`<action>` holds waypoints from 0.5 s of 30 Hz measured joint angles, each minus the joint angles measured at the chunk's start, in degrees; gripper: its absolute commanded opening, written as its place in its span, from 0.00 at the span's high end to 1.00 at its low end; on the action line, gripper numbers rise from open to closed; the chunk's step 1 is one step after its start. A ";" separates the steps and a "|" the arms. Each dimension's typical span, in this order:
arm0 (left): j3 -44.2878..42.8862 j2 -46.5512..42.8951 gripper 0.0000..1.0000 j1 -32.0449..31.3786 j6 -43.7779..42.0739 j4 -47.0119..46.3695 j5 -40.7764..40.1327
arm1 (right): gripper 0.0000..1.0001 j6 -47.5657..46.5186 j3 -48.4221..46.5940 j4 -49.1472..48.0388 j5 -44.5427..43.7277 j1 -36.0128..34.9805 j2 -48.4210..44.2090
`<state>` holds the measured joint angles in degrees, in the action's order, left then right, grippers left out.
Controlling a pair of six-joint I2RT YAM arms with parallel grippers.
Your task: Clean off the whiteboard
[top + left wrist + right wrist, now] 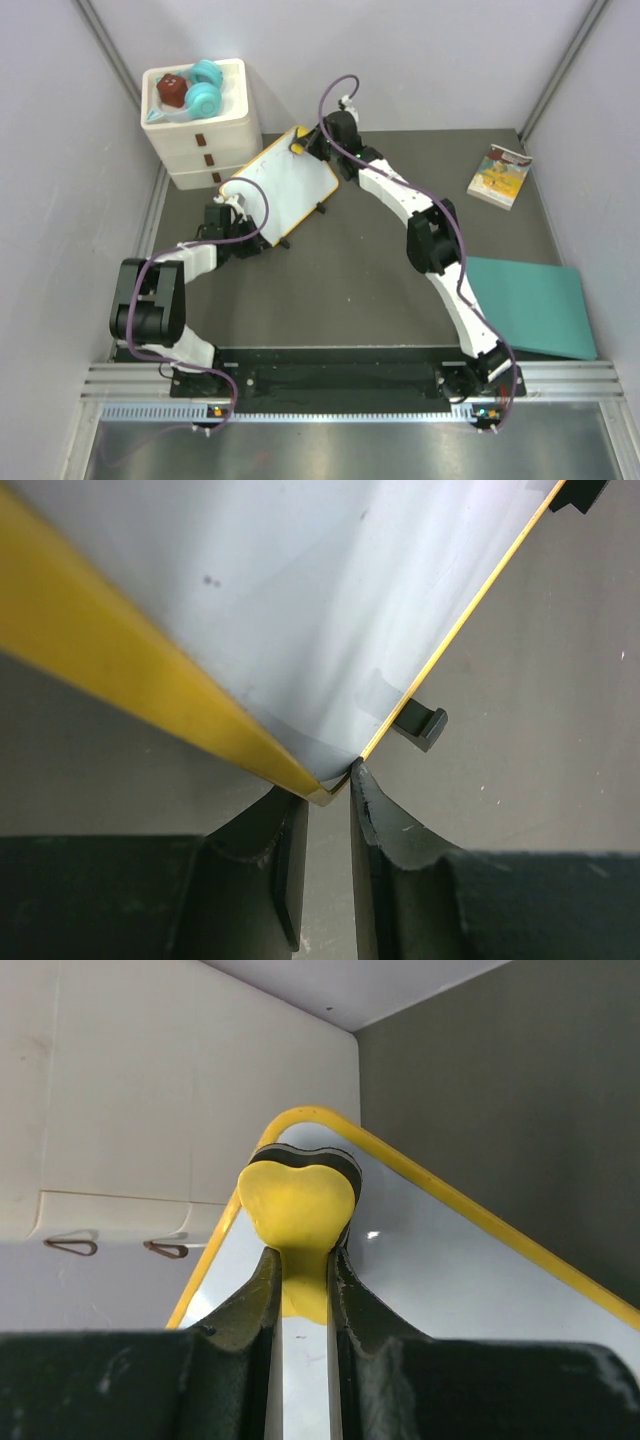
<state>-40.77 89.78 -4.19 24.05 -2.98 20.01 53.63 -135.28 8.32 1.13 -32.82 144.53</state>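
Tilted diagonally above the dark grey tabletop (350, 270), just beside the white three-drawer box (205, 135), the small orange-yellow-framed whiteboard (285, 185) shows only faint specks. The left gripper (328, 798) pinches its near corner. The right gripper (302, 1260) is clamped on a yellow heart-shaped eraser (298, 1200) at the far corner.
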 measured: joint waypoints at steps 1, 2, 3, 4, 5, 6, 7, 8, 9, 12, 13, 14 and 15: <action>0.02 -0.04 0.94 0.00 -0.02 0.00 -0.04 | 1.00 0.07 0.00 -0.13 0.00 -0.02 0.28; 0.02 -0.07 0.94 -0.04 -0.04 0.00 -0.13 | 1.00 0.17 0.00 -0.15 0.00 -0.04 0.63; 0.04 -0.07 0.94 -0.04 -0.07 -0.02 -0.13 | 1.00 0.20 0.00 -0.17 0.02 -0.07 1.09; 0.04 -0.07 0.94 -0.07 0.00 0.04 -0.09 | 1.00 0.35 0.00 -0.26 0.09 -0.11 1.46; 0.09 -0.07 0.94 -0.13 0.02 0.07 0.07 | 1.00 0.52 0.02 -0.35 0.17 -0.17 1.86; 0.09 -0.07 0.94 -0.15 0.04 0.07 0.11 | 1.00 0.61 0.02 -0.74 0.24 -0.20 2.03; 0.09 -0.09 0.94 -0.22 0.04 0.04 0.09 | 1.00 0.63 0.02 -1.18 0.31 -0.26 2.16; 0.11 -0.09 0.93 -0.26 0.04 0.04 0.07 | 1.00 0.59 0.02 -1.36 0.33 -0.33 2.19; 0.15 -0.17 0.93 -0.33 0.04 0.07 0.04 | 1.00 0.57 0.02 -1.49 0.33 -0.42 2.19; 0.24 -0.31 0.93 -0.37 0.02 0.13 0.00 | 1.00 0.55 0.02 -2.01 0.61 -0.66 2.23; 0.28 -0.33 0.93 -0.39 0.02 0.11 -0.02 | 1.00 0.52 0.35 -2.49 0.79 -0.76 2.23; 0.28 -0.35 0.93 -0.42 0.04 0.11 -0.02 | 1.00 0.52 0.68 -3.19 1.01 -0.90 2.23; 0.31 -0.42 0.93 -0.44 0.04 0.17 0.02 | 1.00 0.55 1.11 -3.87 1.29 -1.05 2.23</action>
<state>-40.47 89.36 -4.62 24.10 -2.81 20.03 54.17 -134.17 4.45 2.42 -33.87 146.76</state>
